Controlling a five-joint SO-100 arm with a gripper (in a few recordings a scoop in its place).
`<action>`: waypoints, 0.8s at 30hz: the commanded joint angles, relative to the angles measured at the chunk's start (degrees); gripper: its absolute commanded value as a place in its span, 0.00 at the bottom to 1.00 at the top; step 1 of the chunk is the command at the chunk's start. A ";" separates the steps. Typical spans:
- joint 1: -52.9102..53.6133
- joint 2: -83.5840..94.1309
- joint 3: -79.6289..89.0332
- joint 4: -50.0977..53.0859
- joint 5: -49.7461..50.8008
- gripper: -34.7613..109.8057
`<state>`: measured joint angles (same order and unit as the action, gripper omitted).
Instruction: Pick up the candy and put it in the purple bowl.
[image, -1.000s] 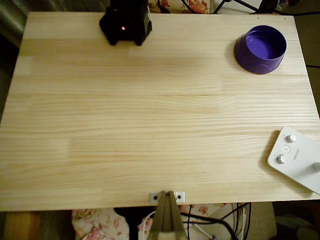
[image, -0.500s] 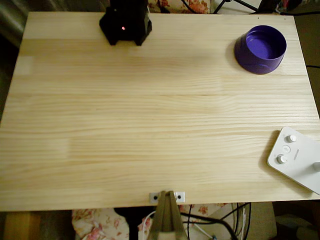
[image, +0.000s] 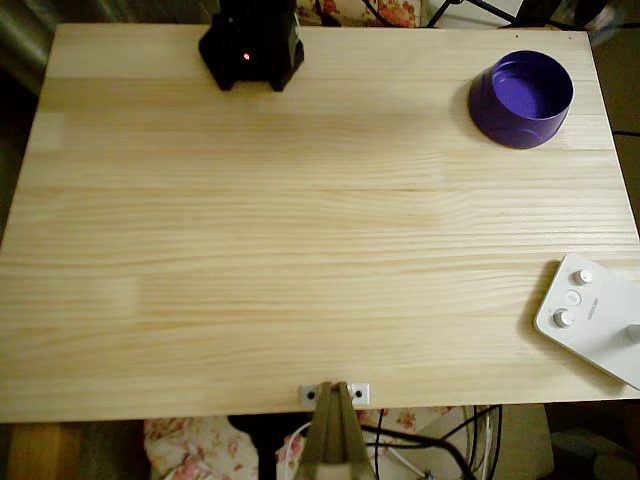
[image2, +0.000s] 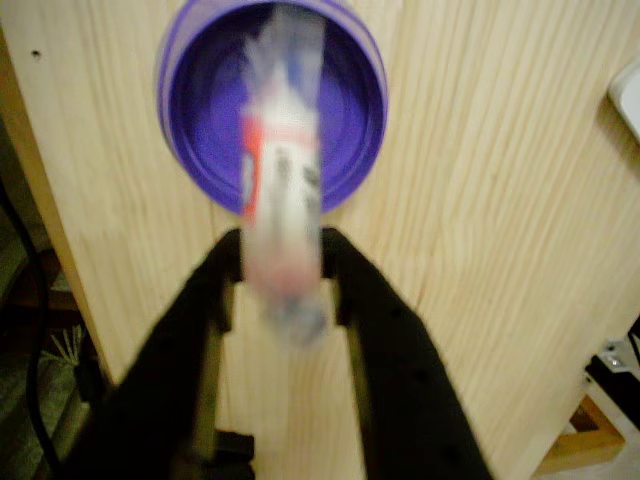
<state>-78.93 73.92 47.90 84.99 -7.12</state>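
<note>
My gripper is opening around the candy, its two black fingers on either side of the lower end while the blurred whitish-pink wrapper stands up toward twelve o'clock, across the purple bowl in the wrist view. From overhead, the purple bowl sits at about two o'clock on the pale pine table, near its far right corner. A white device with knobs lies at four o'clock, overhanging the right edge. My black base stands at twelve o'clock. Flowered fabric and cables show below the near edge.
</note>
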 joint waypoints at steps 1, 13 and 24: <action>-0.44 2.72 0.00 -0.35 -0.53 0.32; 0.44 3.43 0.62 0.62 -0.62 0.34; 2.64 5.19 1.32 0.79 -1.41 0.24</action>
<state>-76.29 73.92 49.39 85.34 -7.91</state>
